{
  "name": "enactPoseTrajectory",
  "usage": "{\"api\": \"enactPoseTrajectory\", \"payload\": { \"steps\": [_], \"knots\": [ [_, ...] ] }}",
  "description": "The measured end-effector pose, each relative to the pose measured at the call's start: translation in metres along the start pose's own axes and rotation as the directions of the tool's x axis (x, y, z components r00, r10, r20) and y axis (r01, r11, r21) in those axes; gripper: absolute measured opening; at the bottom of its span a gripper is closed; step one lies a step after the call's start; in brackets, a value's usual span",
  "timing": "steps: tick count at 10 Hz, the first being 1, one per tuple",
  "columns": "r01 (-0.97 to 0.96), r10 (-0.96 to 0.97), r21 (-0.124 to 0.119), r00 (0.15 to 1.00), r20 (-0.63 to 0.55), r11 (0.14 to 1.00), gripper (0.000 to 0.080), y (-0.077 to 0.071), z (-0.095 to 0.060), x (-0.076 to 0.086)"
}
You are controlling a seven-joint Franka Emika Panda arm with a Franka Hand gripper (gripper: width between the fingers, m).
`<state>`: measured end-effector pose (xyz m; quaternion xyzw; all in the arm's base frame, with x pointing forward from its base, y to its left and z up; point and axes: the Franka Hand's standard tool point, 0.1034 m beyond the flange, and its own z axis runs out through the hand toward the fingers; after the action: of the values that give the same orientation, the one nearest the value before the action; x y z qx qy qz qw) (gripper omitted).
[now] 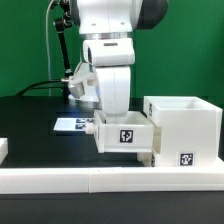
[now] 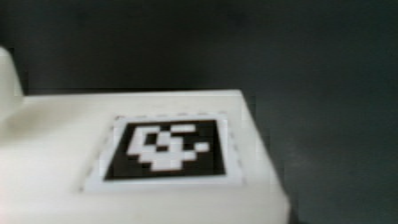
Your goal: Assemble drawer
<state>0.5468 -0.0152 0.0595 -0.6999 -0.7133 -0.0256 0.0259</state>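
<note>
The large white drawer casing (image 1: pixel 186 125) stands at the exterior view's right, with a tag on its front. A small open-topped drawer box (image 1: pixel 126 135) with a tag is held off the table against the casing's left side. My gripper (image 1: pixel 108 122) reaches down onto this box's far wall and grips it; the wall hides the fingertips. A second white part (image 1: pixel 151 159) sticks out low beside the casing, under the held box. The wrist view shows a blurred white box face (image 2: pixel 196 205) and its tag (image 2: pixel 169 150); no fingers show there.
The marker board (image 1: pixel 70 125) lies flat on the black table behind the held box. A low white rail (image 1: pixel 100 182) runs along the table's front edge. A white piece (image 1: pixel 3 150) shows at the left edge. Cables hang behind the arm.
</note>
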Motion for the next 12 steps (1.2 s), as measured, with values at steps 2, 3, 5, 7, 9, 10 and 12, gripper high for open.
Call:
{"api": "enactPoseTrajectory", "payload": {
  "steps": [2,3,5,7,9,10,12],
  "knots": [
    [-0.006,0.006,0.002,1.0,0.0,1.0,0.0041,0.0,0.001,0.003],
    [-0.005,0.005,0.002,1.0,0.0,1.0,0.0041,0.0,0.001,0.004],
    [-0.007,0.007,0.0,1.0,-0.001,1.0,0.0041,-0.001,0.003,0.003],
    [-0.008,0.008,0.002,1.0,-0.001,1.0,0.0041,-0.002,0.004,0.003],
    [-0.025,0.025,0.005,1.0,-0.001,1.0,0.0041,0.001,-0.001,0.01],
    [-0.029,0.029,0.008,1.0,-0.002,1.0,0.0041,0.001,-0.002,0.014],
    [-0.027,0.027,0.015,1.0,-0.004,1.0,0.0041,0.0,0.0,0.017]
  ]
}}
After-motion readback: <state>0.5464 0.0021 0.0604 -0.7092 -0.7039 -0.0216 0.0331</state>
